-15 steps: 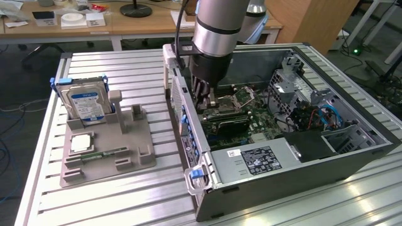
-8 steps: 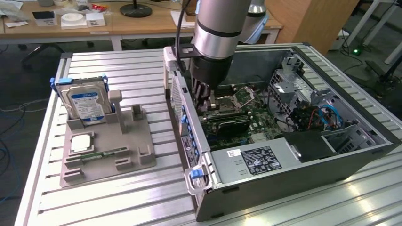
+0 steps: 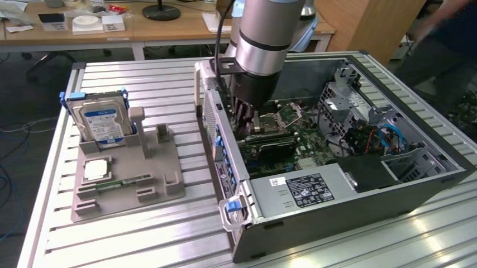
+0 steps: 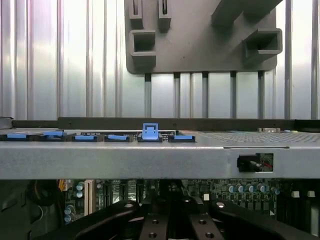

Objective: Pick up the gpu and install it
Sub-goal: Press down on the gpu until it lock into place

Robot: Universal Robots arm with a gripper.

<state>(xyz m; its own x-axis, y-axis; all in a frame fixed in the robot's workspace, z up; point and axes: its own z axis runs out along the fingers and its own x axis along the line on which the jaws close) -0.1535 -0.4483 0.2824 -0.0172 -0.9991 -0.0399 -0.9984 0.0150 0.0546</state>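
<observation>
Spanning ribbed metal table (image 3: 149,234), desks (image 3: 111,30) behind

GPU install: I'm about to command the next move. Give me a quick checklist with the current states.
1. Case side open, motherboard exposed: ok.
2. Arm lowered into the case by its rear wall: ok.
3. Grey holder carries the hard drive and memory stick, no gpu: ok.
4. Hand gripping the gpu: cannot tell.
5. gpu seated in its slot: cannot tell.
6. Person close beyond the case: not ok.
</observation>
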